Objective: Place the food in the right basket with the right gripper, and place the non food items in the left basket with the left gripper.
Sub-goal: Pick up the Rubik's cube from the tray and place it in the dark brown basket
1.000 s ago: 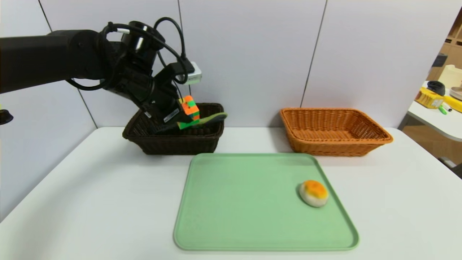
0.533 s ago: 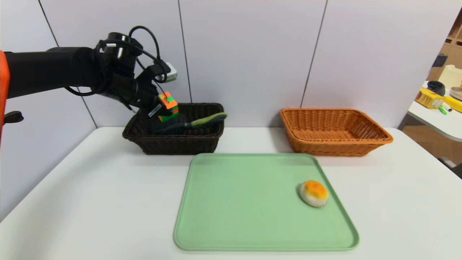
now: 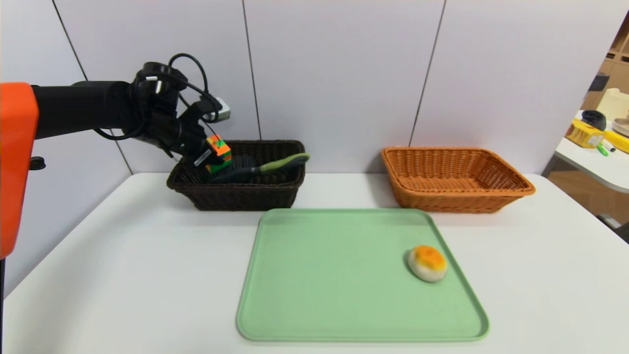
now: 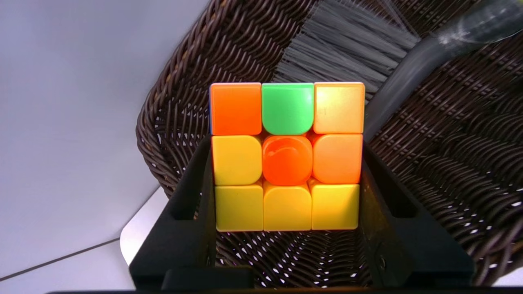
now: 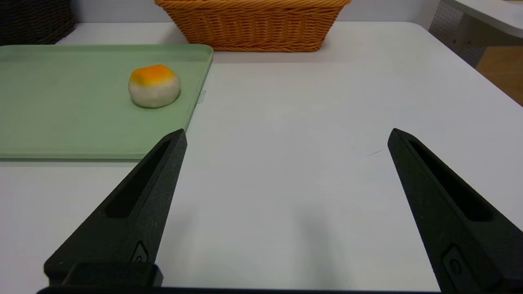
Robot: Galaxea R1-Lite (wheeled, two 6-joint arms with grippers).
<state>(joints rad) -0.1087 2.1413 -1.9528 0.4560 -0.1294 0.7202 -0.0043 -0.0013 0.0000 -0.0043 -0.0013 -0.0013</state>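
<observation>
From the head view, the left gripper (image 3: 212, 158) clamps the puzzle cube (image 3: 219, 153) above the left end of the left basket (image 3: 236, 194), where the brush (image 3: 255, 169) lies. On the green tray (image 3: 334, 275) sits the bun (image 3: 427, 263), near its right edge; the right basket (image 3: 457, 179) stands behind on the counter (image 3: 123, 275). At the left wrist, black jaws press both sides of the cube over the wicker floor, bristles just beyond. At the right wrist, the right gripper (image 5: 286, 139) hovers spread wide, holding nothing, beside the tray.
</observation>
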